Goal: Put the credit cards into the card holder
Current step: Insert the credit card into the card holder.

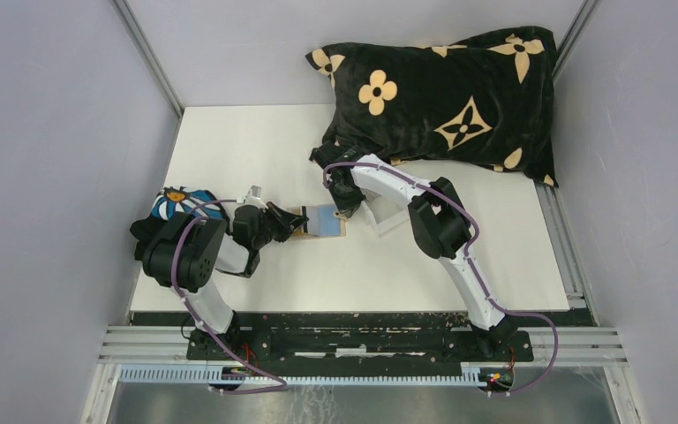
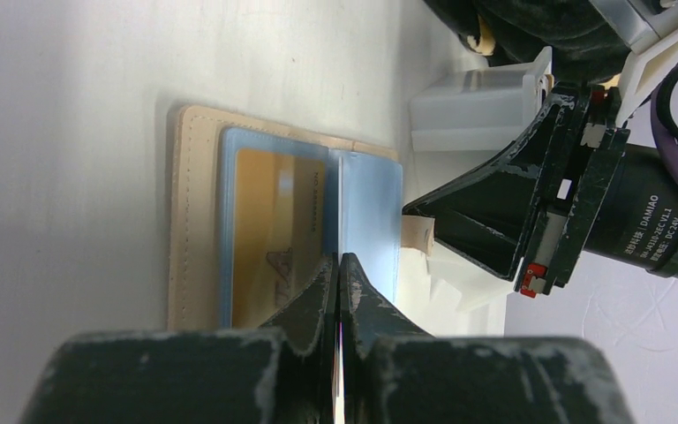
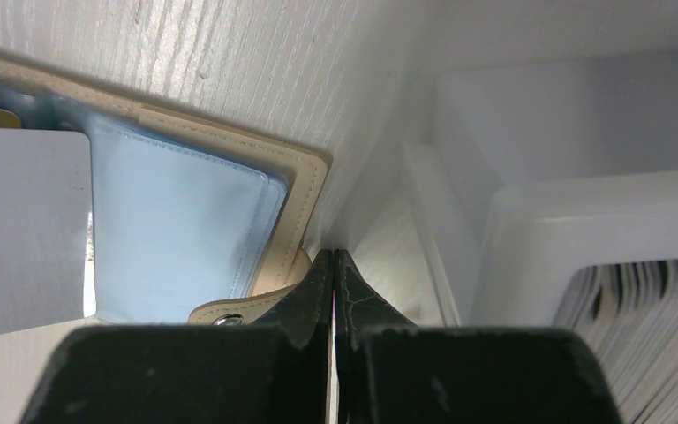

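The tan card holder [image 1: 322, 221] lies open on the white table, its blue sleeve facing up [image 2: 192, 221] [image 3: 305, 190]. A yellowish credit card [image 2: 269, 238] sits inside the sleeve's left pocket. My left gripper [image 1: 298, 224] [image 2: 339, 258] is shut on a greyish credit card [image 3: 26, 230], which shows edge-on [image 2: 340, 212] in its own view and reaches over the blue sleeve. My right gripper [image 1: 346, 212] [image 3: 333, 253] [image 2: 406, 210] is shut with nothing visibly held. Its tips rest at the holder's right edge, against the snap tab [image 3: 229, 311] [image 2: 417, 237].
A clear plastic box [image 1: 380, 216] [image 2: 477, 106] [image 3: 583, 177] stands just right of the holder, with a stack of cards [image 3: 644, 327] inside. A black flowered pillow [image 1: 446, 97] lies at the back right. A blue flowered object [image 1: 177, 201] sits behind the left arm.
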